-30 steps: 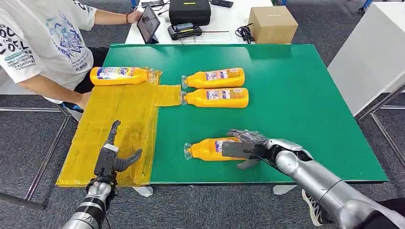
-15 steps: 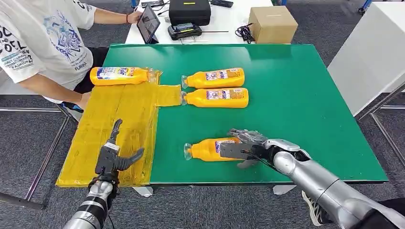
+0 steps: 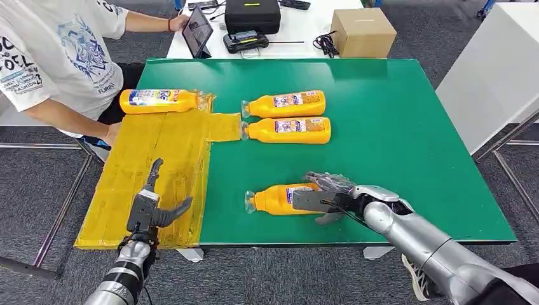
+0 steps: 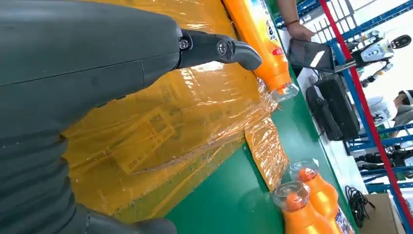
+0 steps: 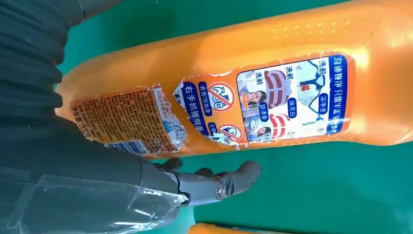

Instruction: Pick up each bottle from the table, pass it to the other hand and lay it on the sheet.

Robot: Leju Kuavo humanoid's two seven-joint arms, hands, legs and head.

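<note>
- Four orange plastic bottles with clear caps lie on their sides on a green table.
- Nearest the robot, one orange bottle lies close to the table's front edge, cap pointing toward the robot's left.
- The right hand rests over this bottle's base end, open fingers and thumb along its two sides. In the right wrist view the fingers curl along the labelled side of the bottle, with the bottle lying on the green surface; it is hard to tell whether the hand truly grips it or only touches it.
- Two more orange bottles lie side by side mid-table: the farther one and the nearer one, caps toward the sheet, bodies almost touching.
- A crinkled yellow transparent plastic sheet covers the table's left part and overhangs its left edge.
- The fourth orange bottle, with a blue label, lies on the far end of the sheet.
- The left hand hovers over the sheet's near corner, holding nothing, one finger stretched forward and the thumb spread to the side.
- A person in a white printed T-shirt stands at the table's far left corner, one hand near a tablet.
</note>
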